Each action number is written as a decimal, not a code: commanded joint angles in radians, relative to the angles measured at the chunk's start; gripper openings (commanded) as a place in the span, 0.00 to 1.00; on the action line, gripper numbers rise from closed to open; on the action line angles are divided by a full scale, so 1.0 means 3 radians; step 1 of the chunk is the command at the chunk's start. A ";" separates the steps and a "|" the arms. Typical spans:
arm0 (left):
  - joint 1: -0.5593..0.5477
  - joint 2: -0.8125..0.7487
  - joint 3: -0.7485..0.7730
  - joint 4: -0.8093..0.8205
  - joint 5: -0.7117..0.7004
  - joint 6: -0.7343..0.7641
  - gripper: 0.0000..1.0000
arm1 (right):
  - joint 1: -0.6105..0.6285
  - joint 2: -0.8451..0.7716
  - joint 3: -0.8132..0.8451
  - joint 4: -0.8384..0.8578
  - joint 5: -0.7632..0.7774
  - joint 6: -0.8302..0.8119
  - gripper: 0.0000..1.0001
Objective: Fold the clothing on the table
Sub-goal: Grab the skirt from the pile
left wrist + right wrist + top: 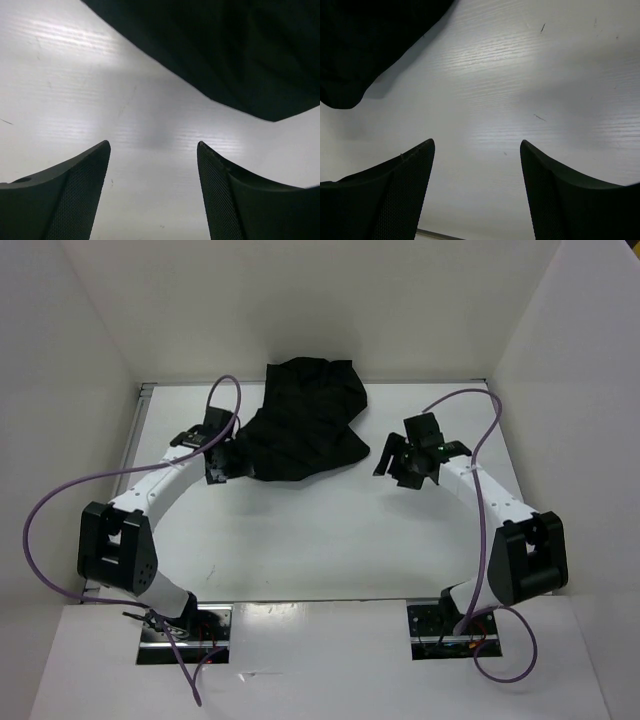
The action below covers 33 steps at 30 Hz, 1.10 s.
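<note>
Clothing [305, 425] between both hands, far table [330, 540] side.

The clothing [305, 425] is matte black with fine diagonal ridges. The table [330, 530] is white, with faint pale streaks and a few small dark specks showing in the wrist views. The left gripper [152, 145] and right gripper [476, 142] are black, their finger pads [80, 195] covered in a fine dotted mesh, while the left arm [160, 485] and right arm [490, 490] have white links, black joints and purple cables [35, 530] against white walls [330, 300].
</note>
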<state>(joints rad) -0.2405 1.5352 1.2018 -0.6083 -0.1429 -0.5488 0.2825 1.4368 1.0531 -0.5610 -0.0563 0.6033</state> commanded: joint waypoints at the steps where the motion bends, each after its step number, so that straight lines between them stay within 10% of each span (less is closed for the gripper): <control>1: 0.0019 -0.0060 -0.0140 0.0227 0.0358 -0.0124 0.78 | -0.0103 0.0073 0.0196 0.0060 0.0101 -0.0145 0.74; 4: 0.0019 -0.0060 -0.0227 0.0319 0.0609 -0.0124 0.91 | -0.0138 0.0439 0.0477 0.0177 0.0024 -0.0216 0.74; 22: -0.0088 -0.0470 -0.0355 0.0488 0.0706 -0.0191 0.91 | -0.0175 0.2333 0.1506 0.0995 -0.0482 -0.0078 0.60; 25: -0.0088 -0.0470 -0.0355 0.0488 0.0706 -0.0191 0.91 | -0.0139 0.2374 0.1307 0.1429 -0.0743 -0.0109 0.50; 29: -0.0088 -0.0434 -0.0355 0.0519 0.0767 -0.0191 0.88 | -0.0062 0.2197 0.1316 0.1487 -0.0902 -0.0221 0.00; 33: -0.0088 -0.0434 -0.0355 0.0519 0.0768 -0.0221 0.87 | 0.0229 0.1476 0.1214 0.1242 -0.0667 -0.0441 0.00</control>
<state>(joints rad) -0.2653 1.4139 1.0992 -0.4831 0.0677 -0.5884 0.2729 2.0892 1.4258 -0.1932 -0.2714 0.5419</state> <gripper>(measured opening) 0.876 0.010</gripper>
